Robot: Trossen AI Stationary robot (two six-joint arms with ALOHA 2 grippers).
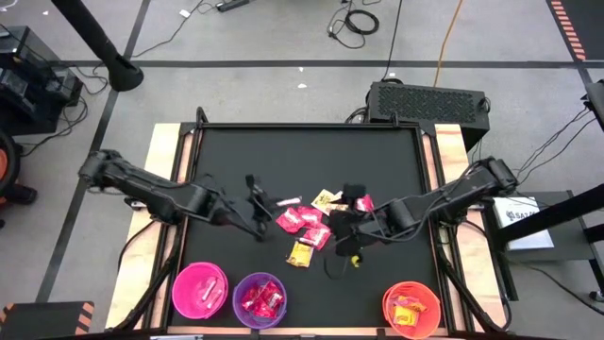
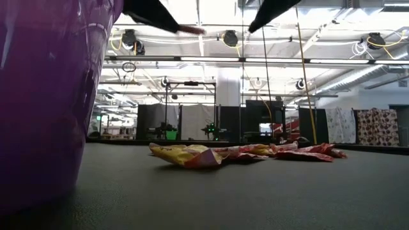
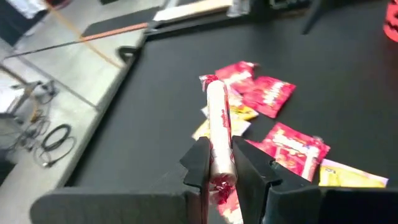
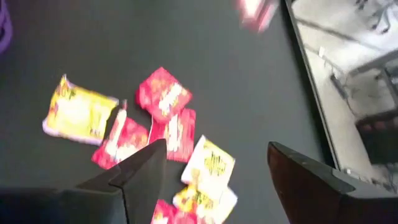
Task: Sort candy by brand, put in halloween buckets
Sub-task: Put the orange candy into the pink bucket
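Left gripper (image 3: 219,163) is clamped on a pale pink-white roll candy (image 3: 217,127), raised above the black table (image 1: 283,151) left of the candy pile (image 1: 307,225); only the left wrist view shows this grip plainly. Right gripper (image 4: 214,165) hangs over the pile, fingers wide apart and empty, per its wrist view. The high view alone shows all three buckets at the near edge: pink (image 1: 199,289), purple (image 1: 260,299), orange (image 1: 412,308), each holding candy. The low view shows only the purple one.
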